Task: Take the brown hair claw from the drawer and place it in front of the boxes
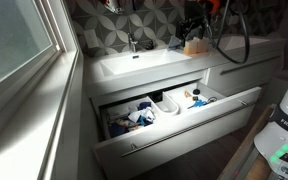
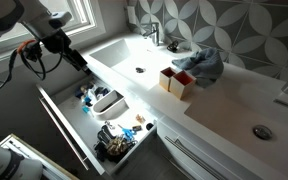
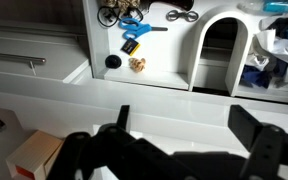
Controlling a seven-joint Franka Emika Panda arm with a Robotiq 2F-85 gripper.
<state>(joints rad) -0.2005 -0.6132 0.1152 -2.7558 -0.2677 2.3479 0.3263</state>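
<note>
The brown hair claw (image 3: 137, 64) is a tiny brownish clip lying on the white floor of an open compartment of the drawer (image 3: 87, 45). The drawer is pulled out in both exterior views (image 1: 184, 125) (image 2: 59, 120). My gripper (image 3: 189, 125) is open and empty, with its dark fingers spread above the white counter edge, short of the drawer. It hangs over the counter in both exterior views (image 1: 197, 22) (image 2: 74, 52). The boxes (image 2: 179, 82) stand on the counter beside the sink (image 1: 194, 45), and one shows low in the wrist view (image 3: 34, 155).
Near the claw lie a black round item (image 3: 112, 61), a small black and yellow item (image 3: 131, 45) and blue-handled scissors (image 3: 134, 18). A white arched divider bin (image 3: 219, 50) stands beside them. A blue cloth (image 2: 206, 62) lies behind the boxes. A faucet (image 1: 132, 42) stands at the sink.
</note>
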